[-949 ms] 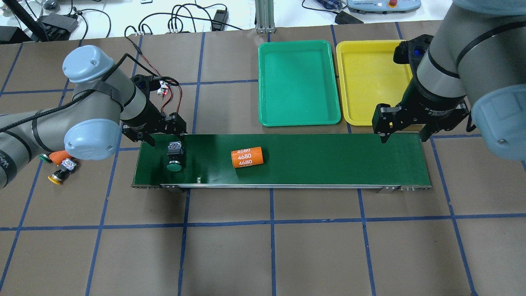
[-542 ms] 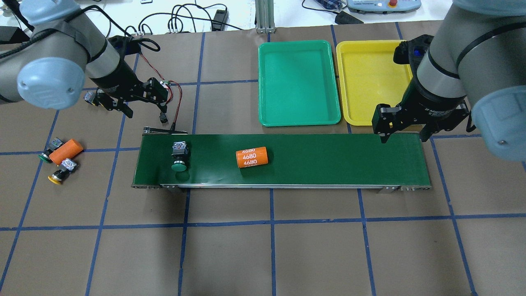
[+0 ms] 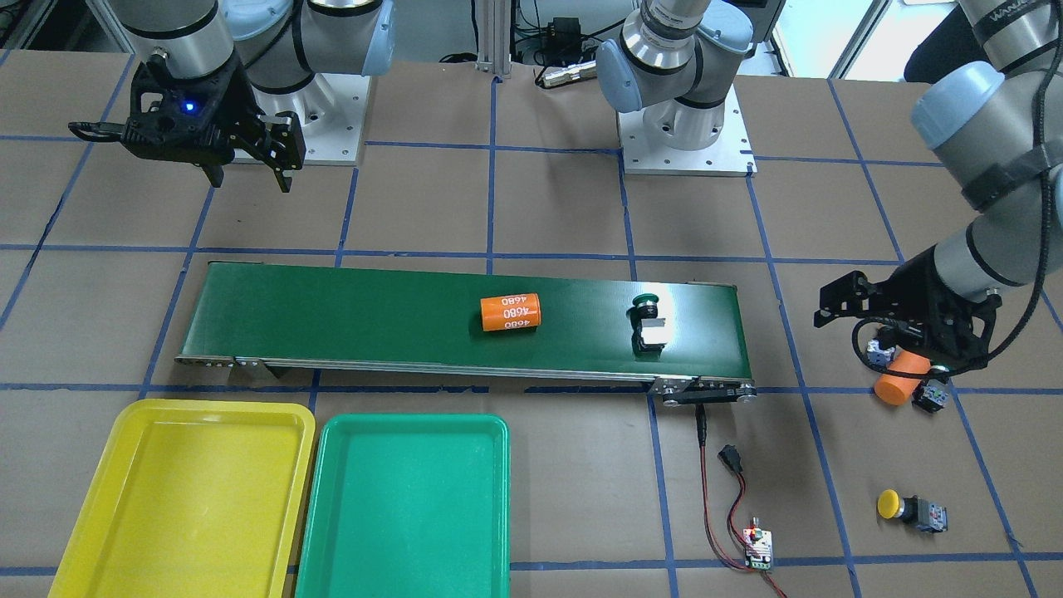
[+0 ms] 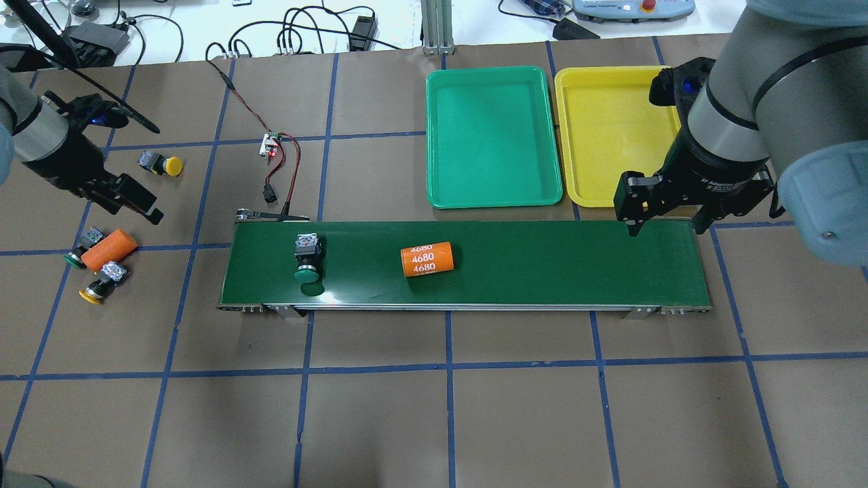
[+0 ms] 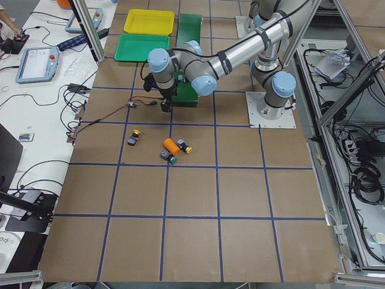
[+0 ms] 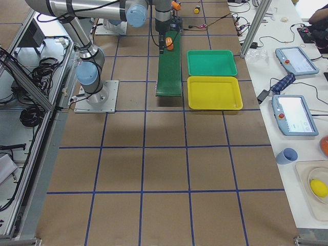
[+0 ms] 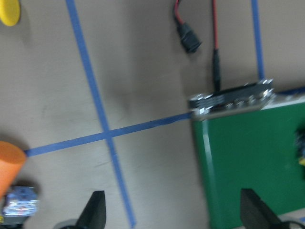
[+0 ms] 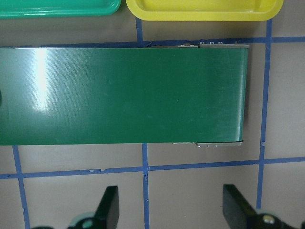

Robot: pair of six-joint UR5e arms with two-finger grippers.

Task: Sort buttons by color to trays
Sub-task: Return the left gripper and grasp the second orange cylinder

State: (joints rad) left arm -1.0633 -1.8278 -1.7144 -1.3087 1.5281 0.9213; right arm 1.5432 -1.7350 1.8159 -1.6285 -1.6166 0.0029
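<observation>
A green button [image 4: 308, 259] lies on the dark-green conveyor belt [image 4: 556, 264] near its left end; it also shows in the front view [image 3: 645, 322]. A yellow button [image 4: 161, 164] lies on the table to the belt's left. Another green button [image 4: 83, 247] and another yellow button [image 4: 102, 285] lie against an orange cylinder [image 4: 109, 249]. My left gripper [image 4: 132, 203] is open and empty above the table, just beyond this pile; its fingers [image 7: 97, 214] show apart in the wrist view. My right gripper [image 4: 668, 220] hangs open and empty over the belt's right end. The green tray [image 4: 491, 196] and the yellow tray [image 4: 597, 193] hold nothing.
An orange cylinder marked 4680 [image 4: 426, 259] lies on the belt's middle. A small circuit board [image 4: 271, 144] with red and black wires lies beyond the belt's left end. Cables and control pendants lie past the table's far edge.
My left arm has swung away from the belt's left end, out to the left over the loose pile. The green button and the 4680 cylinder have ridden slightly rightward on the belt. The right arm has not moved.
</observation>
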